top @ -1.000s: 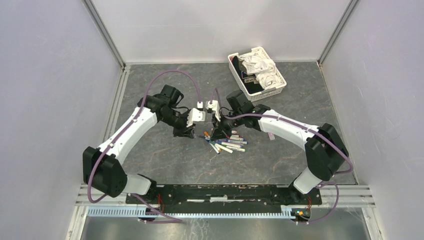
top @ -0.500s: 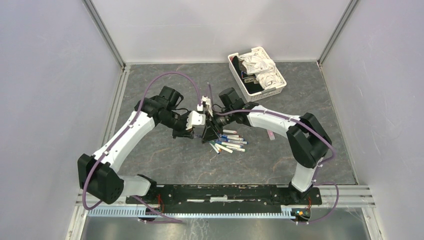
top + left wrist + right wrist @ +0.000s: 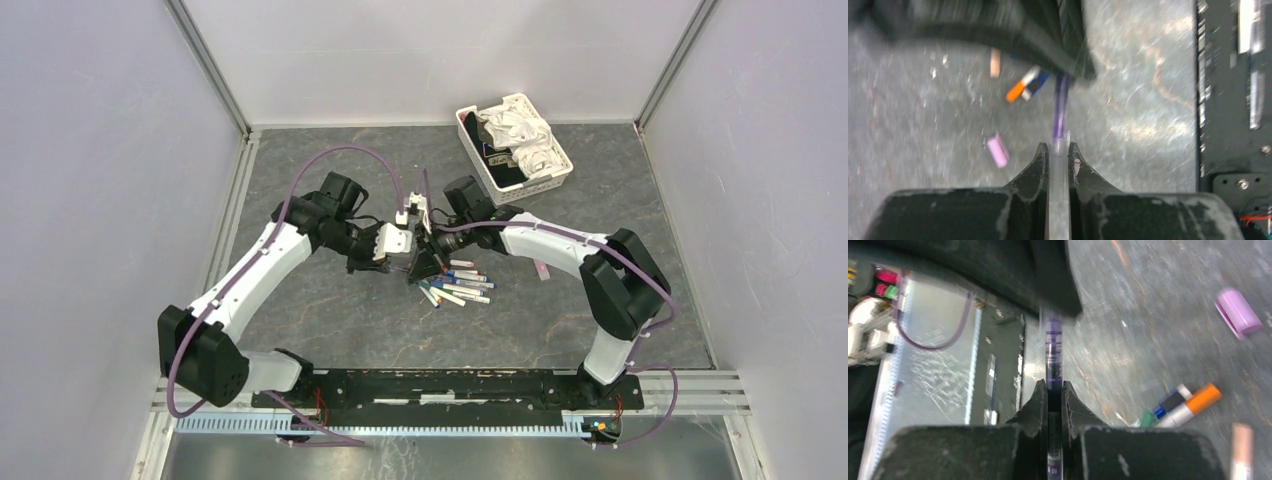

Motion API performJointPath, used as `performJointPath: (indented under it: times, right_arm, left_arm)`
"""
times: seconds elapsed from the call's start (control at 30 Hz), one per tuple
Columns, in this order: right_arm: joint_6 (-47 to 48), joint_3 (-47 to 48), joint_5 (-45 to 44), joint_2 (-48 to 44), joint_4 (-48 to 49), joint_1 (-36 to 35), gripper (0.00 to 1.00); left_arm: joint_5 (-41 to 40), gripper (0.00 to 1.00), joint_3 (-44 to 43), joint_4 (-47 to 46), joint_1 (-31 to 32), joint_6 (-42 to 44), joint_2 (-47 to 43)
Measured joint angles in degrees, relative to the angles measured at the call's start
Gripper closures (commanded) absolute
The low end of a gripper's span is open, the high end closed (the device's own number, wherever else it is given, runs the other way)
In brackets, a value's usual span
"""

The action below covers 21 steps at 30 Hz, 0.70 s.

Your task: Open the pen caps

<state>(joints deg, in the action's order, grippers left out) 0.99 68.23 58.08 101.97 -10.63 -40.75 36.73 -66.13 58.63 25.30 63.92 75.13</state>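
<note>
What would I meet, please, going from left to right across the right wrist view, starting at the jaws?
The purple pen clamped in the jaws → green-ended pen → orange-capped pen → lilac cap, lying loose.

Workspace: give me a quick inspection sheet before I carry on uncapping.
Surface: grey stone-pattern table, nothing spilled seen.
Job's things: purple pen held between both arms; other pens heaped beside; loose pink cap lying apart.
Clutter: white basket of cloth, back edge, right of centre.
Grippers: left gripper and right gripper, jaws shut on that pen's opposite ends.
Cables: purple cables arch over both arms.
Surroundings: plain white walls; black rail along the front.
</note>
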Motion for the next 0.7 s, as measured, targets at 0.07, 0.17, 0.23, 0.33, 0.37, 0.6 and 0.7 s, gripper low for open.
performJointPath:
  times: [0.07, 0.17, 0.23, 0.33, 0.37, 0.6, 0.7]
  right_arm:
    - [1.53, -1.27, -2.45, -1.64, -1.55, 0.50, 1.00]
    - [2.84, -5.49, -5.40, -4.15, -5.44, 3.76, 1.00]
    - [3.26, -8.07, -7.04, -5.11, -7.08, 6.03, 1.00]
    - [3.37, -10.73, -9.73, -6.29, -9.11, 9.09, 1.00]
    - [3.37, -10.93, -10.64, -6.62, -9.53, 9.53, 1.00]
    - [-1.73, -15.23, -25.18, -13.66, -5.86, 16.57, 1.00]
    - [-4.50, -19.43, -32.83, -16.87, -3.52, 20.57, 1.00]
  left_arm:
    - [-0.39, 0.98, -0.13, 0.22, -1.68, 2.10, 0.70]
    - [-2.58, 0.98, -0.90, 3.06, -8.26, 4.81, 1.90]
    - [-3.69, 0.98, -1.95, 4.22, -12.66, 6.43, 3.13]
    - [-4.11, 0.98, -2.40, 4.76, -15.98, 8.04, 3.91]
    - [-3.96, 0.98, -2.40, 4.92, -16.24, 8.31, 3.91]
    - [-0.07, 0.98, 6.71, -3.93, -15.34, 4.31, 2.56]
    - [-0.46, 0.98, 12.52, -8.98, -13.14, 1.01, 3.50]
